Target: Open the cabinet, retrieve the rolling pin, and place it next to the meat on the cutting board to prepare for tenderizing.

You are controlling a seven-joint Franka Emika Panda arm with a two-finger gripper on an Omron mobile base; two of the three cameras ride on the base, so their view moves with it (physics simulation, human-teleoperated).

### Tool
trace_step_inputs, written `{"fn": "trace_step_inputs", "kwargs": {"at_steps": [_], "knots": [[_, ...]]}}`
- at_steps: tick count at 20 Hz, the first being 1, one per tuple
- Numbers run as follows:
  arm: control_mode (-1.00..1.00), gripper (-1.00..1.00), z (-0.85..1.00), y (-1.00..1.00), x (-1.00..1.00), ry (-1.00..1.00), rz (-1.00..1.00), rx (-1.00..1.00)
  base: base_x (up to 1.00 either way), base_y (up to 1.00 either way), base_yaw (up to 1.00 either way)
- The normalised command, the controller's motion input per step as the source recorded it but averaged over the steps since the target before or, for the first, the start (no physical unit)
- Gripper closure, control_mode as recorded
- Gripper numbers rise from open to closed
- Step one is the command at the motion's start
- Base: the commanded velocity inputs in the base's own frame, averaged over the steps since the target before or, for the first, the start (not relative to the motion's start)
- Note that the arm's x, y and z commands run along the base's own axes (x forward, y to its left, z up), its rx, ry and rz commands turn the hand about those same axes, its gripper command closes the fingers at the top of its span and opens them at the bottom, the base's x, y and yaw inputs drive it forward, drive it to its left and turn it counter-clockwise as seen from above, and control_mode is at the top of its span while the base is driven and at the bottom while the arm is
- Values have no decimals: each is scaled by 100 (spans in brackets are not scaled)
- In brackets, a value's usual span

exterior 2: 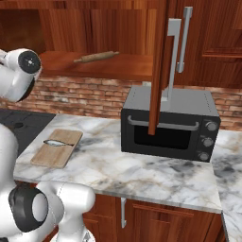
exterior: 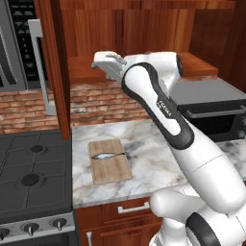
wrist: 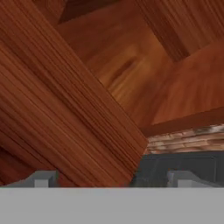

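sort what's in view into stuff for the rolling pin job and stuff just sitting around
For the job: cabinet, doors open; rolling pin on its shelf; meat; cutting board; gripper.

Just there: toaster oven; stove; marble counter.

Your gripper shows to the left of the wrist in the left base view, upper centre. The cabinet [exterior: 56, 72] door runs off the top edge there. The meat [exterior 2: 58, 142] at the right base view's left is too small for detail.
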Motion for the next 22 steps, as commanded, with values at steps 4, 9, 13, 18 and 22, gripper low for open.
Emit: {"fn": "trace_step_inputs", "kwargs": {"at_steps": [4, 9, 13, 18, 22], "knots": [[-100, -100, 0, -87, 0, 0, -45, 0, 0, 0, 0], [-100, -100, 5, -78, 0, 2, -46, 1, 0, 0, 0], [-100, -100, 18, -72, 1, 9, -45, 1, 0, 0, 0], [-100, -100, 29, -69, 5, 15, -41, 0, 0, 0, 0], [-100, -100, 24, -52, 7, 13, -28, 0, 0, 0, 0]]}}
